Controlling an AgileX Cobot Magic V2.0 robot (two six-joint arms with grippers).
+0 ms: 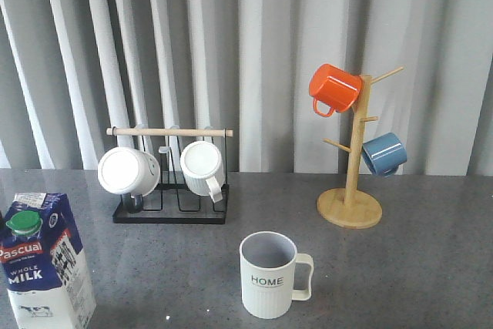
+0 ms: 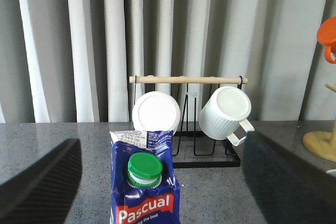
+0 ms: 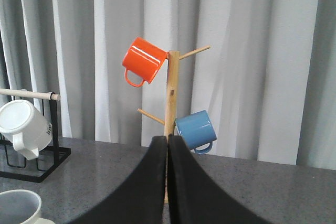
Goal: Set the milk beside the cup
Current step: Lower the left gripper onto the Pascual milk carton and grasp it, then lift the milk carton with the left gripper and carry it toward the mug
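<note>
The milk (image 1: 46, 267), a blue and white carton with a green cap and red "Pascual" band, stands upright at the table's front left. The cup (image 1: 269, 275), an off-white ribbed mug lettered "HOME", stands upright at front centre, well right of the carton, its handle to the right. No gripper shows in the front view. In the left wrist view my left gripper (image 2: 161, 139) is open wide; the milk (image 2: 144, 192) sits between its fingers (image 2: 42, 182) with a gap on each side. My right gripper (image 3: 167, 139) is shut and empty; the cup's rim (image 3: 18, 203) shows beside it.
A black wire rack (image 1: 171, 213) with a wooden bar holds two plain white mugs (image 1: 127, 171) behind the milk and cup. A wooden mug tree (image 1: 350, 206) at back right carries an orange mug (image 1: 333, 88) and a blue mug (image 1: 384, 153). A grey curtain hangs behind.
</note>
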